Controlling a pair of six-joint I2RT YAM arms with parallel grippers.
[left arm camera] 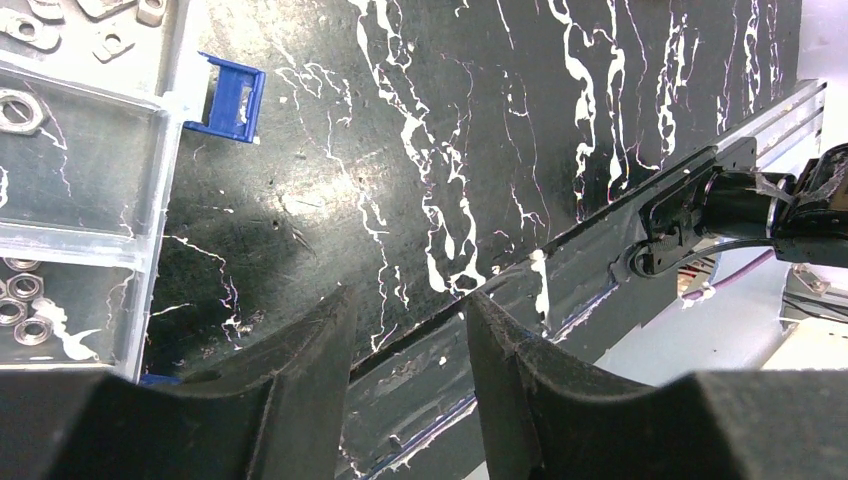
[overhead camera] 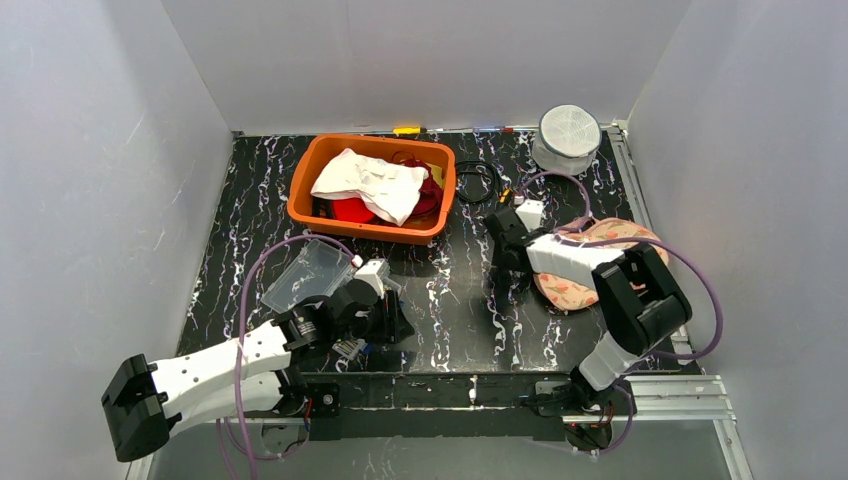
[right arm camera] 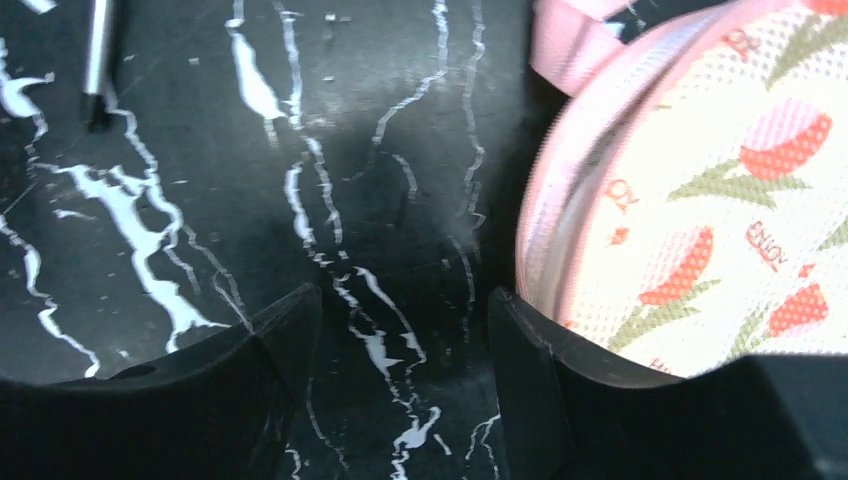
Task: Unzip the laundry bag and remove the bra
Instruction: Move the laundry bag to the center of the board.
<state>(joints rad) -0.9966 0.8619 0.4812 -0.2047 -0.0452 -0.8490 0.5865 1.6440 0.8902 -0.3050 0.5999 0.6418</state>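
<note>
Pink floral bag (right arm camera: 700,200) lies just right of the right tool (right arm camera: 400,310), the nearer one, spread and empty; left tool (left arm camera: 410,310) likewise spread.

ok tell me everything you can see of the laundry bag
The laundry bag is a round pouch of white mesh printed with red tulips and green leaves, edged in pink, its rim zip looking shut. A pink loop sticks out at its edge. It lies flat on the table, right side, partly under the right arm. The right gripper stands open beside it, one finger by its rim.
</note>
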